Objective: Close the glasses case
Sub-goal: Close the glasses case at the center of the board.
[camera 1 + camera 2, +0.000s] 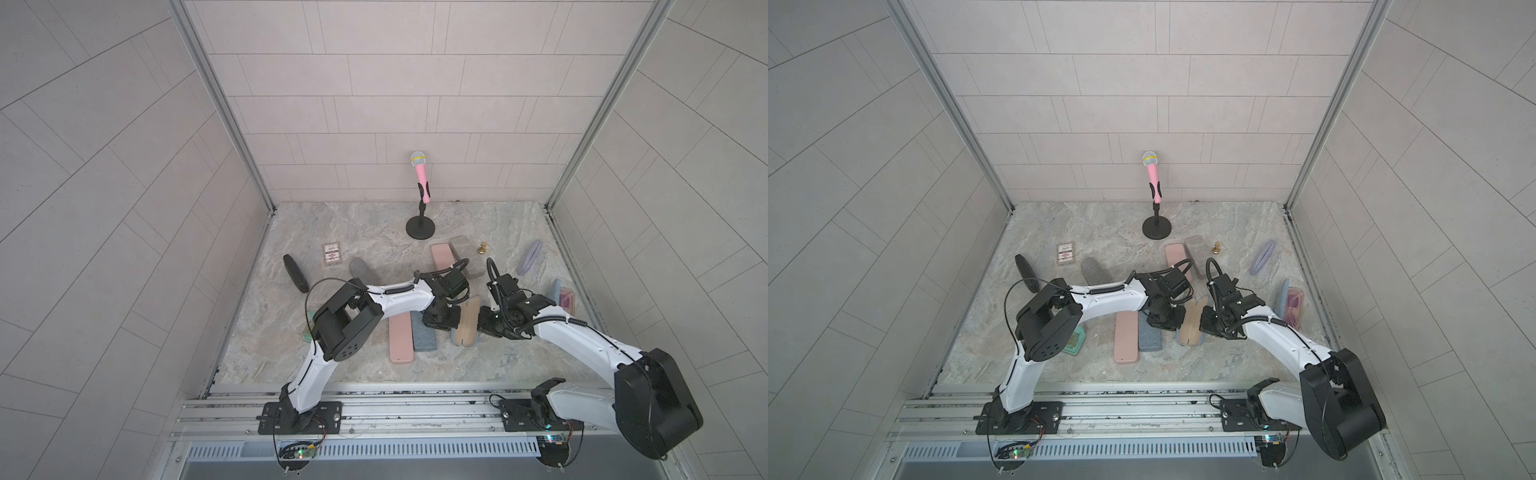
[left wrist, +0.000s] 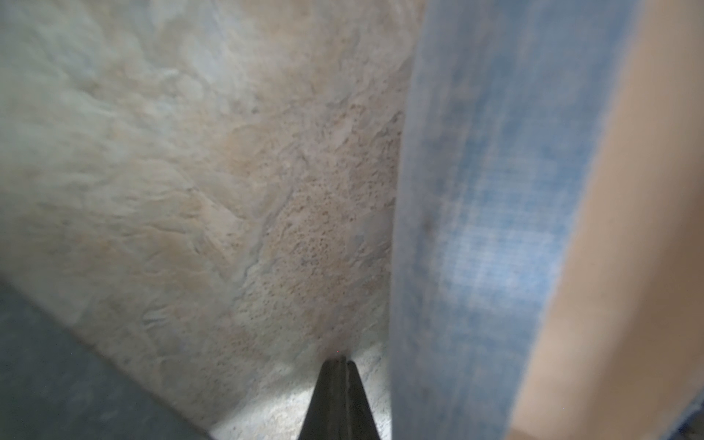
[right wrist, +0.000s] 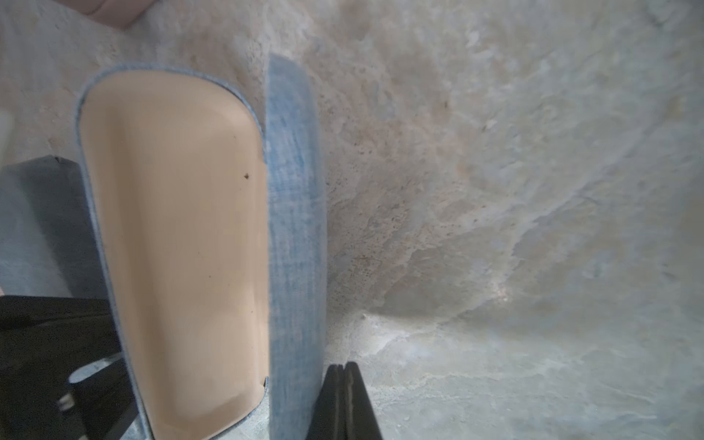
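Observation:
The glasses case (image 1: pixel 467 322) lies open on the stone table, with a blue denim outside and a tan lining; both top views show it (image 1: pixel 1192 322). My left gripper (image 1: pixel 451 322) is shut and empty, its tip down at the case's left side. The left wrist view has the shut tips (image 2: pixel 340 362) just beside the case's blue shell (image 2: pixel 476 228). On the case's right side is my right gripper (image 1: pixel 482 324), also shut and empty. In the right wrist view its tips (image 3: pixel 344 366) rest against the raised blue wall (image 3: pixel 295 228), with the tan lining (image 3: pixel 179 228) beyond.
A pink case (image 1: pixel 401 338) and a blue-grey case (image 1: pixel 424 336) lie just left of the open one. Behind stand a pink microphone on a stand (image 1: pixel 420 199), more cases (image 1: pixel 442 257), a gold pawn (image 1: pixel 482 248) and a card box (image 1: pixel 332 254). A lavender case (image 1: pixel 530 257) lies at right.

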Robot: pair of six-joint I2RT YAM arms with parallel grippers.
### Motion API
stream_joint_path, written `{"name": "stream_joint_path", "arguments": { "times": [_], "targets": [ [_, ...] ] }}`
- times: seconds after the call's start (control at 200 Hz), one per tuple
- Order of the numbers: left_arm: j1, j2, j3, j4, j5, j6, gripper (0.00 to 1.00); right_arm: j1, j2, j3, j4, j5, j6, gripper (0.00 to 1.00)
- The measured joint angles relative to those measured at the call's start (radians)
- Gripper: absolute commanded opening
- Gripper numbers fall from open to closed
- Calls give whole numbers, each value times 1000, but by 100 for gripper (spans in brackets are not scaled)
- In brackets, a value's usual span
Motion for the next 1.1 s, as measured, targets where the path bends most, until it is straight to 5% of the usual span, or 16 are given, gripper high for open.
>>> {"name": "stream_joint_path", "arguments": {
  "times": [0.816,1.101],
  "targets": [
    [-23,7,63,-54,4,0,0,56,105,114,-9,-83,-122,3],
    [9,-104,25,-32,-3,9,2,68,-98,134,-116,106,-66,39]
  ]
}}
